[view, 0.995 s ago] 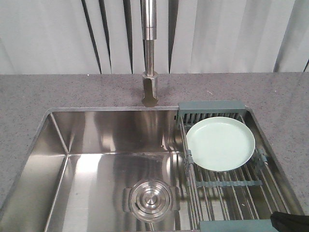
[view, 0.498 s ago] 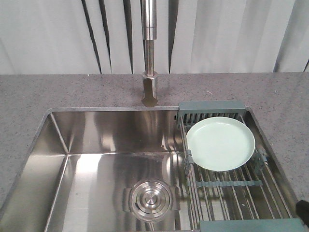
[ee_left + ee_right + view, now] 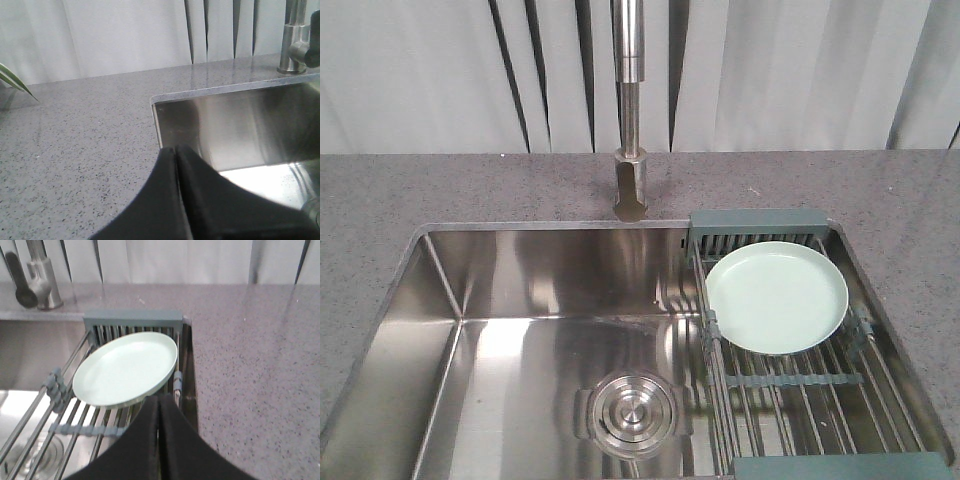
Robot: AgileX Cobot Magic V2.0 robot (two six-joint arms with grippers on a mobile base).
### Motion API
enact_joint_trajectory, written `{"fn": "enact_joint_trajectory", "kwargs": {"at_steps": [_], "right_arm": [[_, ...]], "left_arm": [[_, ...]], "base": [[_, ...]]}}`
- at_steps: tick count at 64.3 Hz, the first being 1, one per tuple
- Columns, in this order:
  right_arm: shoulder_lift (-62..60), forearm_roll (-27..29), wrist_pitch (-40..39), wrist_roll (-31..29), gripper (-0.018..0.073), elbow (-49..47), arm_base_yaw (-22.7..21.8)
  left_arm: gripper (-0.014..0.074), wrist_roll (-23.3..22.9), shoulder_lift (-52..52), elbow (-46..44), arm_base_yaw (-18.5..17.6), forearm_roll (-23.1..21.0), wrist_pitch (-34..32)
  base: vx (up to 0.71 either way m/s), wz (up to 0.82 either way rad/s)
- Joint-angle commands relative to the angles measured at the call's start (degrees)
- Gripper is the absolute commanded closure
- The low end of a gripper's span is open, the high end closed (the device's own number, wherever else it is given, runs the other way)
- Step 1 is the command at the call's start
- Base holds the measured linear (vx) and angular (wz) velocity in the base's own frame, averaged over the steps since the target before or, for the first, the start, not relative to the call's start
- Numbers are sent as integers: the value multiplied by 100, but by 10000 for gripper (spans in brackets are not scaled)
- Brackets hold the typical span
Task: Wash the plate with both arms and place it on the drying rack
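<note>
The pale mint-green plate lies flat on the wire drying rack over the right end of the steel sink. It also shows in the right wrist view, on the rack. My right gripper is shut and empty, well short of the plate, nearer than the rack's front right corner. My left gripper is shut and empty, above the sink's left front corner. Neither arm shows in the front view.
The steel sink basin has a round drain. The tap stands behind it, also in the left wrist view. Grey speckled counter surrounds the sink. A plant leaf is at far left.
The black right arm, seen at the front view's lower right corner a second ago, has drawn back out of that view. The plate has not moved.
</note>
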Motion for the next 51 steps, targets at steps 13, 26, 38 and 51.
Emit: {"fn": "enact_joint_trajectory", "kwargs": {"at_steps": [13, 26, 38, 51], "right_arm": [[-679, -53, -1722, 224, 564, 821, -16], [-679, -101, -2080, 296, 564, 937, -16], [-679, -88, -2080, 298, 564, 937, -3], [-679, -89, -2075, 298, 564, 931, -3]], "left_arm": [[603, -39, -85, -151, 18, -5, -388], [603, -39, -80, -151, 18, -5, -386], [603, -39, -80, -151, 18, -5, -386], [603, -39, -80, -151, 18, -5, -386]], "base": [[0, 0], [0, 0], [0, 0], [0, 0]]}}
